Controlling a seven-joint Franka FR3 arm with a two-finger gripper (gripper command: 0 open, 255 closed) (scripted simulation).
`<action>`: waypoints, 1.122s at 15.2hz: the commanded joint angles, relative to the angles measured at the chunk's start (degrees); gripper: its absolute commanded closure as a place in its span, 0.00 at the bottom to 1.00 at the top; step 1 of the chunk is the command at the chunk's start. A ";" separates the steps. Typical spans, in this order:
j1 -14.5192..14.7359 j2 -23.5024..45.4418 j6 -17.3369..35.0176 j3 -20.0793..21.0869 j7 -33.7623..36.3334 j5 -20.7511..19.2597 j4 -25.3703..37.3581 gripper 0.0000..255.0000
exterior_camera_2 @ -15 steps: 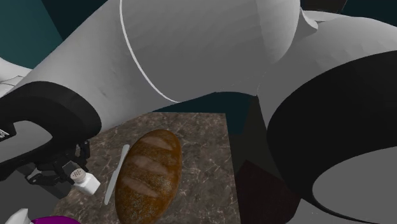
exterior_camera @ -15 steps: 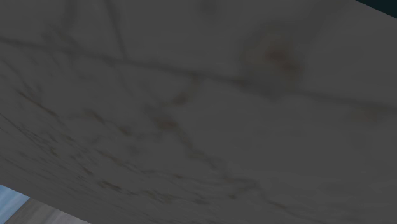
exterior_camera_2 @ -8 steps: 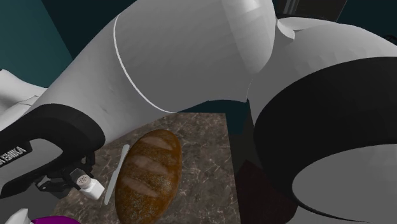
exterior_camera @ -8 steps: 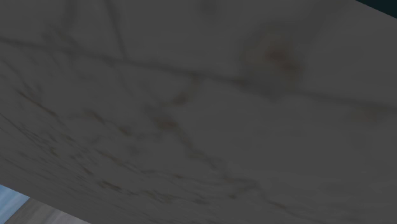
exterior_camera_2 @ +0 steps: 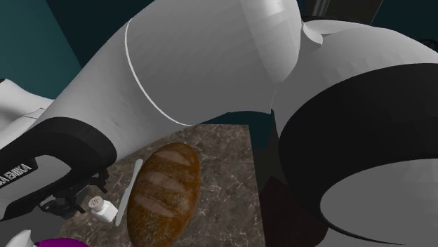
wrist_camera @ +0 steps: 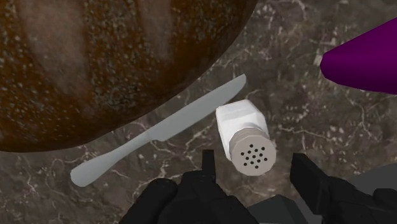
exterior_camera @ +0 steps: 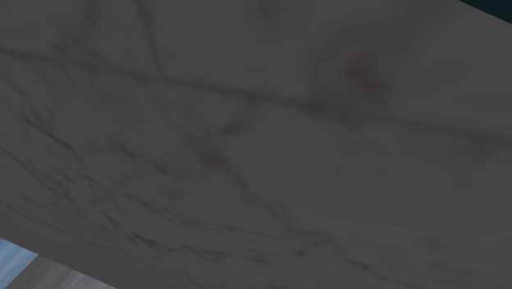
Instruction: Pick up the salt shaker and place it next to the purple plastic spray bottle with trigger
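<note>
White shaker (wrist_camera: 242, 127) stands between the gripper's (wrist_camera: 253, 159) wide-open fingers (wrist_camera: 312, 181), touched by neither, knife (wrist_camera: 159, 133) and loaf (wrist_camera: 95, 63) just beyond them.

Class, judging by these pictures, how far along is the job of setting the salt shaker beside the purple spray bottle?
Done, it seems: the salt shaker rests on the counter between the knife and the purple spray bottle. In hand: the gripper straddles it, open and clear of it. Left: probably only lifting the arm away.
</note>
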 commanded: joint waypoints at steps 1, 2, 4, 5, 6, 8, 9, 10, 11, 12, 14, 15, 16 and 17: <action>0.00 0.00 0.00 0.00 0.00 0.00 0.00 0.00; 0.00 0.00 0.00 0.00 0.00 0.00 0.00 0.00; 0.00 0.00 0.00 0.00 0.00 0.00 0.00 0.00; 0.00 0.00 0.00 0.00 0.00 0.00 0.00 0.00; -0.02 -0.65 -1.70 0.05 -0.09 0.14 1.06 0.00; -0.03 -1.76 -5.16 0.14 -0.25 0.37 3.43 0.00; -0.03 -2.12 -6.55 0.17 -0.30 0.45 4.46 0.00; -0.03 -2.12 -6.55 0.17 -0.30 0.45 4.46 0.00; -0.03 -2.13 -6.55 0.17 -0.30 0.45 4.45 0.00; -0.03 -2.12 -6.55 0.17 -0.30 0.45 4.46 0.00; -0.03 -2.12 -6.55 0.17 -0.30 0.45 4.46 0.00; -0.03 -2.12 -6.55 0.17 -0.30 0.45 4.46 0.00; -0.03 -2.12 -6.55 0.17 -0.30 0.45 4.46 0.00; -0.03 -2.12 -6.55 0.17 -0.30 0.45 4.46 0.00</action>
